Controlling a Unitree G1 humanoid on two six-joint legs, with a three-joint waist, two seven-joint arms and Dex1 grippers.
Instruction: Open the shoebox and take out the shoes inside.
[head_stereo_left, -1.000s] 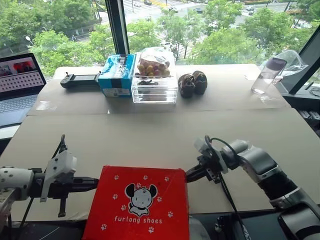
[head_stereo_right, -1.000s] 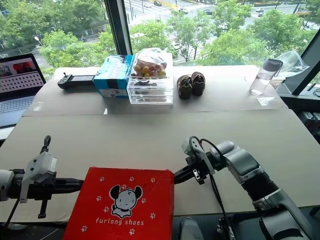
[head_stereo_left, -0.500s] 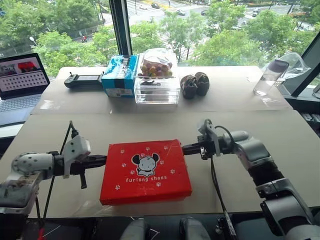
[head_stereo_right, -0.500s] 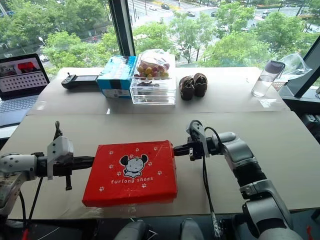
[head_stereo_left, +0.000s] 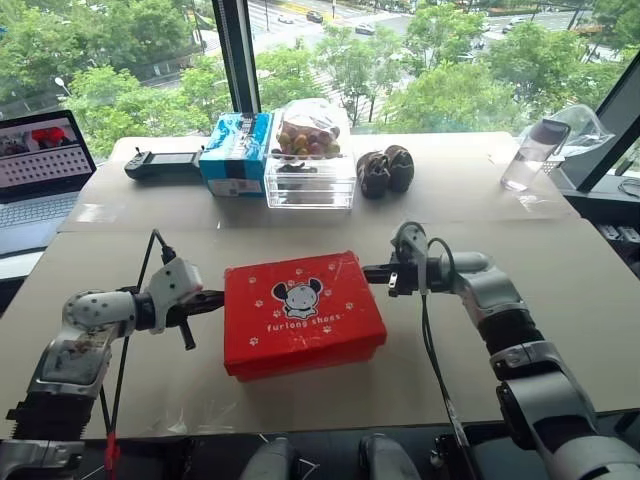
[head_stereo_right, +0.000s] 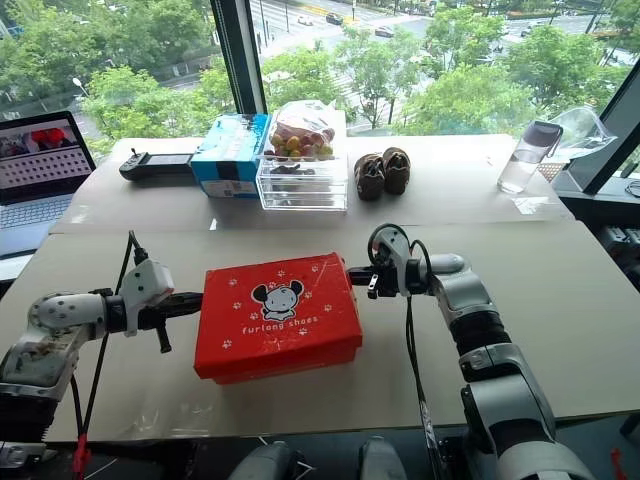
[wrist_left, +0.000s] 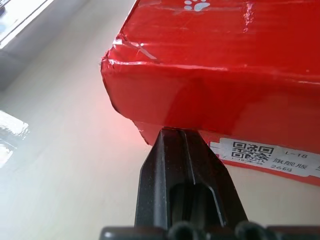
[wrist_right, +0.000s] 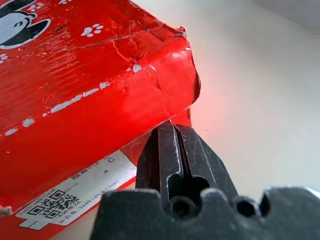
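Bracketing the closed shoebox (head_stereo_left: 303, 311) on the table (head_stereo_left: 560, 300), your left end effector (head_stereo_left: 215, 299) and right end effector (head_stereo_left: 372, 270) sit pinched shut, empty; lid and shoes remain.

Table (head_stereo_left: 300, 245), beige cardboard-like sheets over it, seam running across. Landmark = red shoebox (head_stereo_left: 303, 312), lid shut, lying flat on near half, roughly mid-width.

Behind shoebox, at far edge by window: clear plastic drawer box (head_stereo_left: 309, 180) w/ bag of fruit (head_stereo_left: 311, 128) on top. Blue carton (head_stereo_left: 235, 152) just left of the drawer box, touching or nearly. Black controller (head_stereo_left: 160, 162) further left. Small dark brown shoes (head_stereo_left: 385, 169), a pair, side by side, just right of the drawer box. Clear bottle (head_stereo_left: 529, 154) w/ dark cap far right-back of shoebox. Laptop (head_stereo_left: 40, 175) far left-back of shoebox, screen on; can't tell if it sits on this table.
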